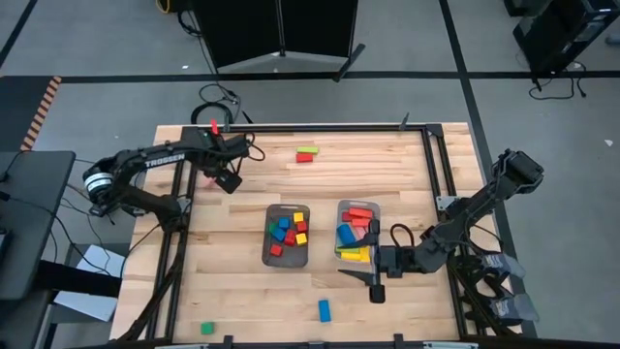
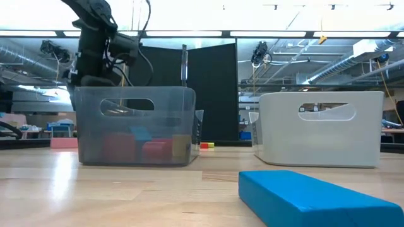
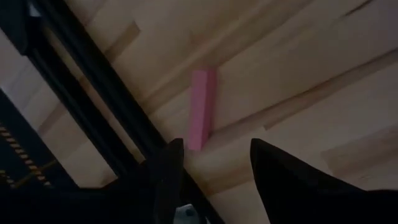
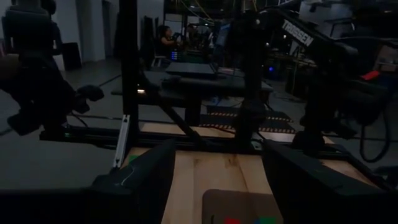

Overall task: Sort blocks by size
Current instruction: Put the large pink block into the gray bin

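a pink block lies on the table near its far left edge, beside the black frame rail. the left gripper hovers over it, fingers apart and holding nothing. sorted blocks fill two trays: cubes in the dark tray, longer bars in the pale tray. the right gripper hovers high above the pale tray's edge, fingers spread, empty. a blue block, a green cube and a red-and-green pair lie loose.

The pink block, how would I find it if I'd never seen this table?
Look at the wooden table, then at its far left edge beside the black frame rail. The pink block lies flat there, under the left end effector. It is the only loose pink bar, alone, far from both trays.
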You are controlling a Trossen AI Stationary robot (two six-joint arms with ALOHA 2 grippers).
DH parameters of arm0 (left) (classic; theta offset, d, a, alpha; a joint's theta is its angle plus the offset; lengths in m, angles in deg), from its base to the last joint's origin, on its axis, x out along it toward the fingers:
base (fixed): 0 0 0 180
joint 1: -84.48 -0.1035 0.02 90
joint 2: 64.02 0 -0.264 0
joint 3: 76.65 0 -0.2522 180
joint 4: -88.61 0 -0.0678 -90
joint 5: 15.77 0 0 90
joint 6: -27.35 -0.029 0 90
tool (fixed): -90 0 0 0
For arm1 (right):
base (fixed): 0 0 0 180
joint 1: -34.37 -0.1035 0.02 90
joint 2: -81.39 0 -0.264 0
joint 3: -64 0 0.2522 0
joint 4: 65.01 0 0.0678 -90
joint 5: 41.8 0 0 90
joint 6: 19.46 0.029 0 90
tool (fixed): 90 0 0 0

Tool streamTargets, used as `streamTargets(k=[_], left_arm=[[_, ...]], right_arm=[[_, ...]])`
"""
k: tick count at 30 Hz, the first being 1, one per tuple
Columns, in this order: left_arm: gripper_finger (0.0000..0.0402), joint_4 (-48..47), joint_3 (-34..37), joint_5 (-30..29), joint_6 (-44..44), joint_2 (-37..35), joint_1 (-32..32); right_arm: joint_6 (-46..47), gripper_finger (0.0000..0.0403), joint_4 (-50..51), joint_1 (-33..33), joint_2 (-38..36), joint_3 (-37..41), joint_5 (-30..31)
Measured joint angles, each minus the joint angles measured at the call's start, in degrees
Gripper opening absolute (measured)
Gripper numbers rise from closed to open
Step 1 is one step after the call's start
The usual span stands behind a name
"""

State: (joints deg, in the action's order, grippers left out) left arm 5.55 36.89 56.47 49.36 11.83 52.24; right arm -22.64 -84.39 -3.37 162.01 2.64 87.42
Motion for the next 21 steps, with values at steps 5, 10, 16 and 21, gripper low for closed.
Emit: streamTargets(k=[5, 10, 16, 21], left_arm=[[0.0193, 2.97, 0.34, 0.78, -2.45, 0.72, -1.24], [0.0193, 3.52, 0.54, 1.70, -2.65, 0.56, -0.18], [0.0193, 10.28, 0.45, 2.64, -2.51, -5.22, 7.62], [0.0194, 5.27, 3.01, 2.46, -0.91, -4.77, 6.28]], right_arm=[[-0.02, 0.0251, 0.38, -0.49, 0.00, 0.00, 0.00], [1.25, 0.0251, 1.60, -0.50, 0.00, 0.00, -0.02], [9.71, 0.0264, 10.70, 0.76, 4.19, -0.43, -1.80], [10.81, 0.0277, 11.47, 2.29, 10.55, -4.99, -3.59]])
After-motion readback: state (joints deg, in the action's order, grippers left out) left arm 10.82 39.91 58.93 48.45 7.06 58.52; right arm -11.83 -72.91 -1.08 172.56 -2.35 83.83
